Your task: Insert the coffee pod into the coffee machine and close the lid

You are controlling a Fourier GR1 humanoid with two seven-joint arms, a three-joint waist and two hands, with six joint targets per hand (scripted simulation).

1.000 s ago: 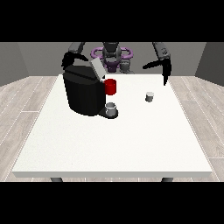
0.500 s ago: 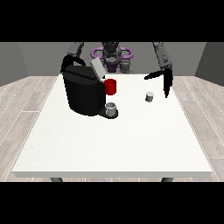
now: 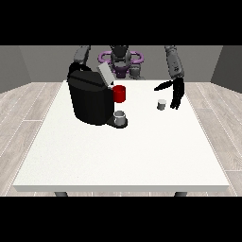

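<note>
Robot hand (image 3: 176, 94) at view's right lowered beside one coffee pod (image 3: 161, 104), fingers apart, one coffee machine (image 3: 92, 97), lid (image 3: 105, 74) raised

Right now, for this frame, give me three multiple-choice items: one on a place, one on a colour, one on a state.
1. Where does the coffee pod stand?
A. On the white table, apart from the machine, by the hand at the view's right
B. Inside the coffee machine
C. On the floor

2. What colour is the part on the front of the coffee machine, above the small grey cup?
A. Blue
B. Red
C. Yellow

3. What is the state of the machine's lid?
A. Shut flat
B. Taken off and lying on the table
C. Raised open

Key: 1 A, the pod sits on the table beside that hand; 2 B, the red part shows plainly above the cup; 3 C, the grey lid tilts up from the machine's top.
</note>
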